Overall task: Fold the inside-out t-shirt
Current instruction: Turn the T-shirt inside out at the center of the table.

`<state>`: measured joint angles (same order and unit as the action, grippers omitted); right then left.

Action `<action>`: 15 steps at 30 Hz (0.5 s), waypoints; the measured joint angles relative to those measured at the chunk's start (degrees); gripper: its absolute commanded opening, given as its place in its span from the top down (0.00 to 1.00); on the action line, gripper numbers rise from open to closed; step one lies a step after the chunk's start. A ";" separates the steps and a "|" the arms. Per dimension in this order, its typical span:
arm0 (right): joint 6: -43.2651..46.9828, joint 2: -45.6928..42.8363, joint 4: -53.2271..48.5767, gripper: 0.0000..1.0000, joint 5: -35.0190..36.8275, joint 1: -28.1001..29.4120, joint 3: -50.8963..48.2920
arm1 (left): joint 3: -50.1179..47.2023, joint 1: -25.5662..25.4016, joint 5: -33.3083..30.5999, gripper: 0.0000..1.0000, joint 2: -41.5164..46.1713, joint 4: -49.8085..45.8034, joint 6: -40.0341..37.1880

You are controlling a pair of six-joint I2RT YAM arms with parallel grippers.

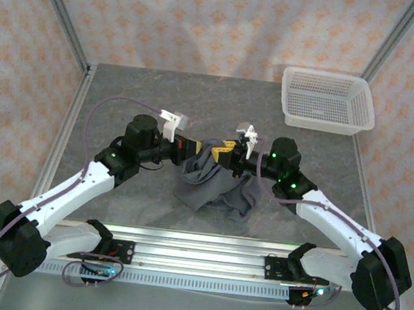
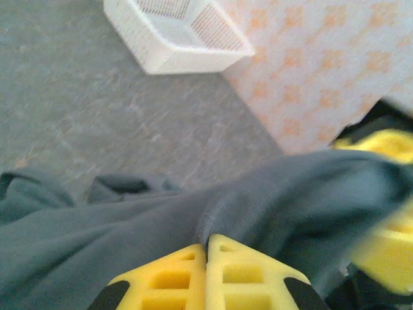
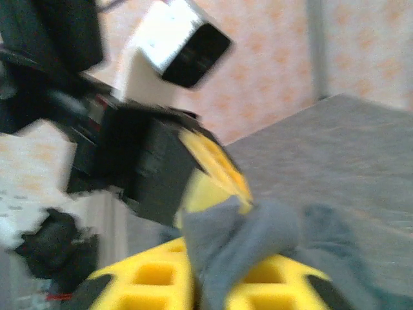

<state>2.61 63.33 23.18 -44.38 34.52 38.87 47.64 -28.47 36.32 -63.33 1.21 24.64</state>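
From above, your two tools met over the middle of the table (image 1: 124,93). The left tool (image 1: 198,149) and the right tool (image 1: 217,155) came nose to nose at one raised corner of the inside-out t-shirt (image 1: 214,189). The rest of the shirt hung down and pooled in a crumpled heap just in front of them, nearer the right arm. That looked to me like a hand-over or a regrip of the same edge rather than a fold. The white mesh basket (image 1: 325,101) sat well apart at the far right corner.

In your left wrist view, the yellow ribbed fingers (image 2: 174,278) were pressed flat together, with a ridge of thin slate-grey cloth pinched at their tips. The fabric was soft, matte and finely knit. It stretched across to a blurred yellow finger on the right.

In your right wrist view, that tool's fingers (image 3: 148,281) stood a little apart with a rumpled wad of cloth lying between them. I couldn't tell whether they were clamping it or letting go. The left tool's black body and yellow tip sat just beside the wad.
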 measured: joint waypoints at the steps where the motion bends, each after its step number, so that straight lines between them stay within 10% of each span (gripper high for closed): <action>1: 0.39 -0.09 0.61 0.61 3.41 0.04 -1.66 | -0.17 0.17 0.44 1.00 0.57 1.27 1.88; 10: -4.48 -2.95 -4.44 0.46 23.10 0.04 -9.03 | -0.33 0.76 1.31 1.00 2.80 6.25 14.36; 15: -11.98 -17.59 -8.90 0.69 25.49 5.86 -8.90 | -0.48 0.76 0.90 1.00 1.90 6.29 15.91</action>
<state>-9.37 45.74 14.28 -18.90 40.38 29.98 47.16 -27.70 37.21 -61.43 7.51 40.56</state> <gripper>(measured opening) 0.370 0.040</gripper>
